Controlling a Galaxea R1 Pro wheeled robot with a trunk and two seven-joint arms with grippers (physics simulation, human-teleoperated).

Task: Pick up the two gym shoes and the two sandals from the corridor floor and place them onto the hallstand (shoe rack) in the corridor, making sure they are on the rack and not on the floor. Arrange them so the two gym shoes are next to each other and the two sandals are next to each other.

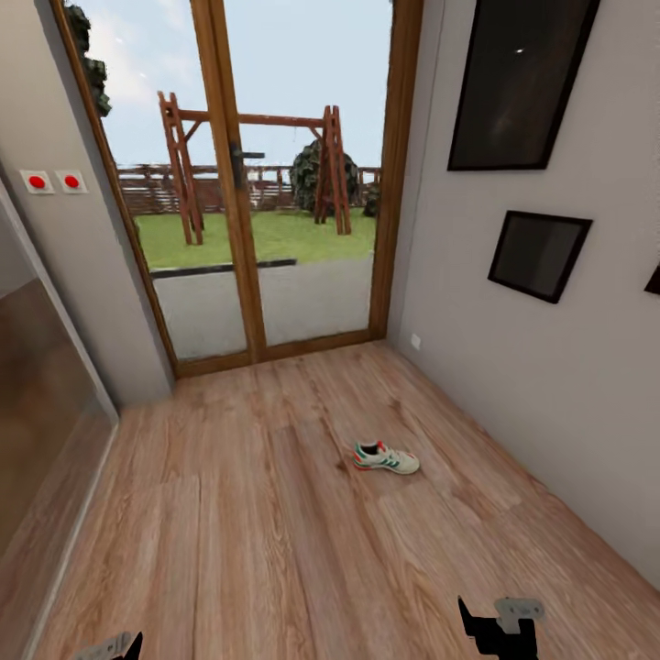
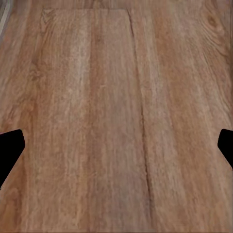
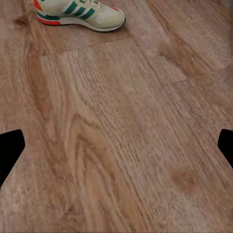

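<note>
The right gripper (image 3: 116, 145) is seen spread wide, its dark fingertips (image 3: 10, 148) parted at the two edges of the right wrist view, with nothing held and only bare corridor floor (image 1: 275, 532) between them. The left gripper (image 2: 116, 145) is likewise spread wide and empty above the planks. A single gym shoe (image 1: 386, 457) is found upright on its sole on the floor, well ahead of the right gripper and apart from it, toe towards the right-hand wall (image 1: 550, 367). A glazed door (image 1: 266, 183) is seen beyond it.
</note>
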